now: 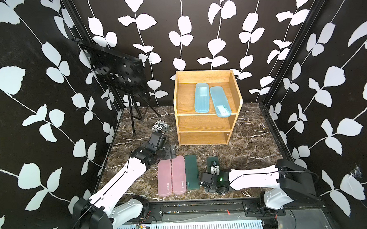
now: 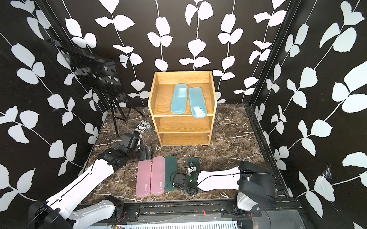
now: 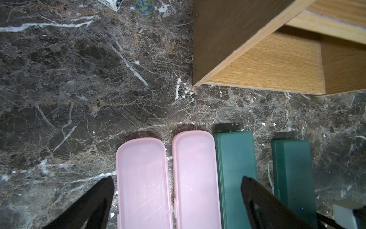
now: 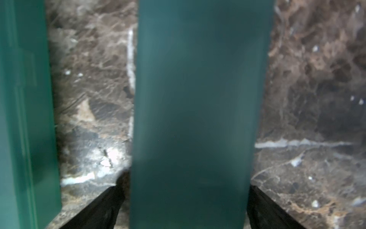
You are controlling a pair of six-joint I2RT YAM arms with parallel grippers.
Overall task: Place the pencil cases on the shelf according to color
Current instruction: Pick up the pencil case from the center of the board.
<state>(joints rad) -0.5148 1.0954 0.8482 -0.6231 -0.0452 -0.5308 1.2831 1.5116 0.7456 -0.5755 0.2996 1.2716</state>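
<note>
Right wrist: middle green case (image 4: 198, 109) blurred, ends cut off.

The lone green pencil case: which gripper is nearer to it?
Right. The right gripper straddles the lone green case, jaws either side; the left gripper sits by the pink cases.

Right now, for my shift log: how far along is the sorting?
Done: two blue cases lie on the shelf, top tier. In hand: the right gripper, open, straddles one green case on the table. Still to go: that case, the other green case and both pink cases; the open left gripper is near the pink ones.
</note>
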